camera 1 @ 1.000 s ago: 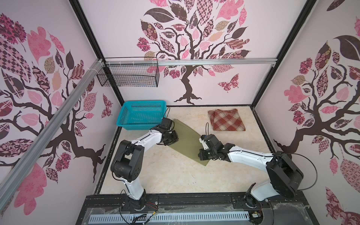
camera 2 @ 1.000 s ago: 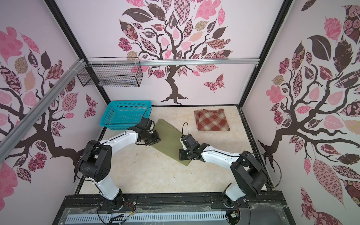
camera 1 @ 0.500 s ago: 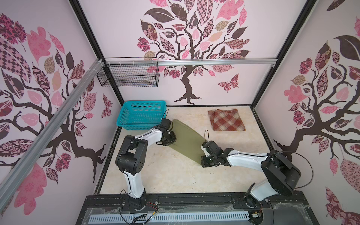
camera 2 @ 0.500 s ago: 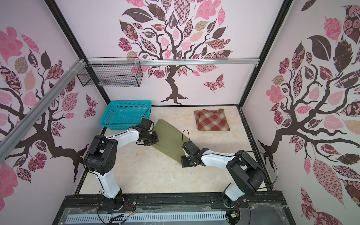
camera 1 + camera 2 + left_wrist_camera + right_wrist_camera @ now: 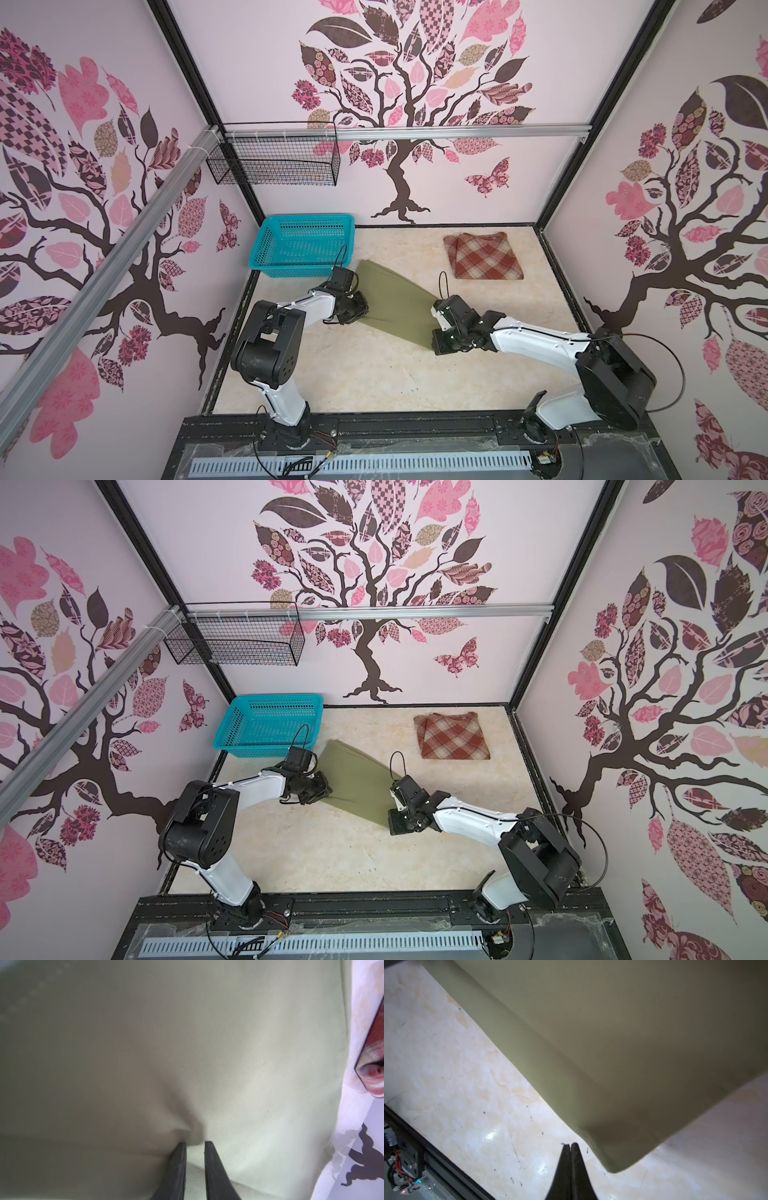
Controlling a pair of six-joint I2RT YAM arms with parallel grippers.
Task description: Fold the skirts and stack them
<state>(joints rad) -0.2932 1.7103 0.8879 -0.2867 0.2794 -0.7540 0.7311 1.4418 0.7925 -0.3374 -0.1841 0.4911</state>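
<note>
While my left fingers [image 5: 178, 1169] pinch the olive skirt [image 5: 395, 303], my right fingers [image 5: 578, 1167] — pressed together, empty — sit beside its corner.

This is a robot lab cell dressed like a home corner. Panels with tree-and-leaf decals [image 5: 399, 124] box in a marble-look tabletop [image 5: 374, 374], held by black frame struts [image 5: 602, 112] and aluminium rails [image 5: 415, 132]. A wire basket [image 5: 274, 162] hangs at ten o'clock. Two white robot arms [image 5: 291, 399] are bolted to a black beam [image 5: 415, 428] at six o'clock.
</note>
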